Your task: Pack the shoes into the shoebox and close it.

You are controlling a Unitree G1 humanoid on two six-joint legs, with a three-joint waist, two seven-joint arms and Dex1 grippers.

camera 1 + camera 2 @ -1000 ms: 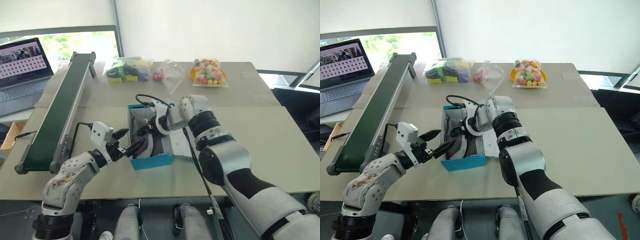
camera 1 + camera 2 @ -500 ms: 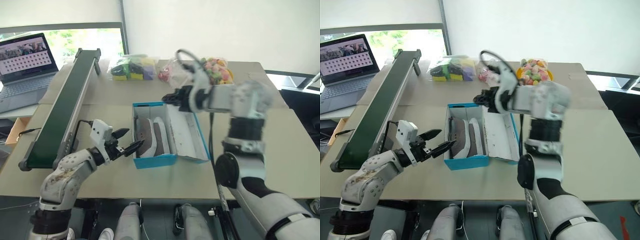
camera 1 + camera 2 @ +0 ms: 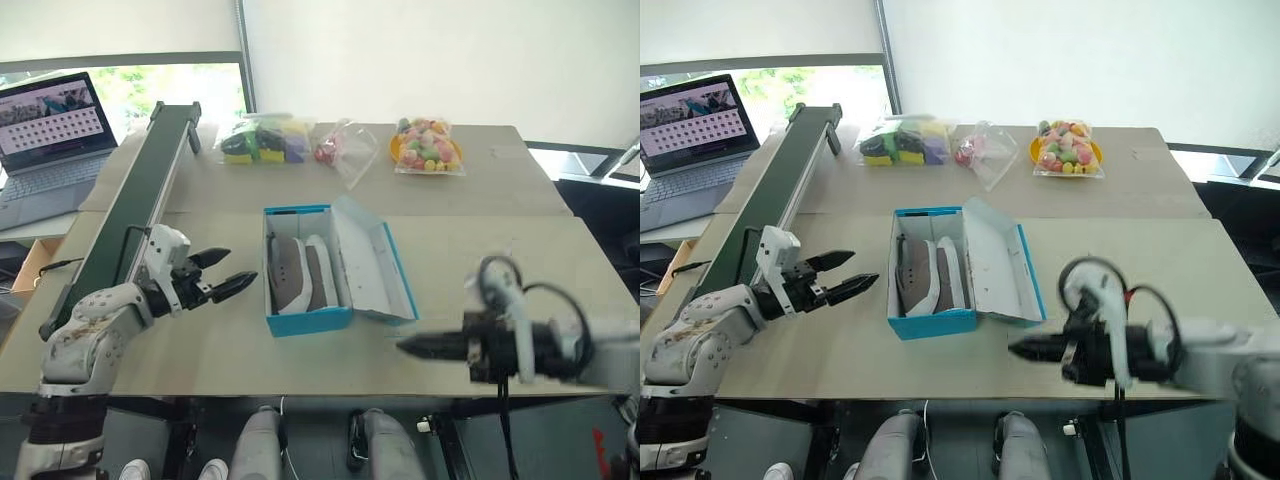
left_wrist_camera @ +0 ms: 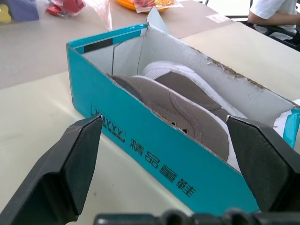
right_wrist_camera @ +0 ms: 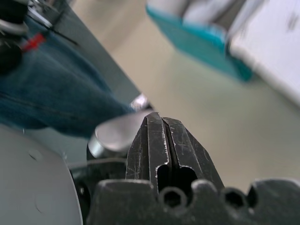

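Both shoes [image 3: 303, 274] sit in the shoebox [image 3: 308, 322] mid-tabletop, lid [image 3: 372, 268] flopped open rightward — light, bendy card, best nudged by its free edge; left gripper [image 3: 222, 273] spread apart, right gripper [image 3: 412, 347] pinched together, empty.

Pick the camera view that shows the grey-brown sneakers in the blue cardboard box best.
The left wrist view: the grey-brown sneakers sit close up inside the blue cardboard shoebox, eyelets and pale soles visible. Both head views show the pair from above, side by side, small. The right wrist view catches only a blurred box corner.

Conveyor [image 3: 130, 215], laptop [image 3: 45, 125], snack bags [image 3: 428, 146].
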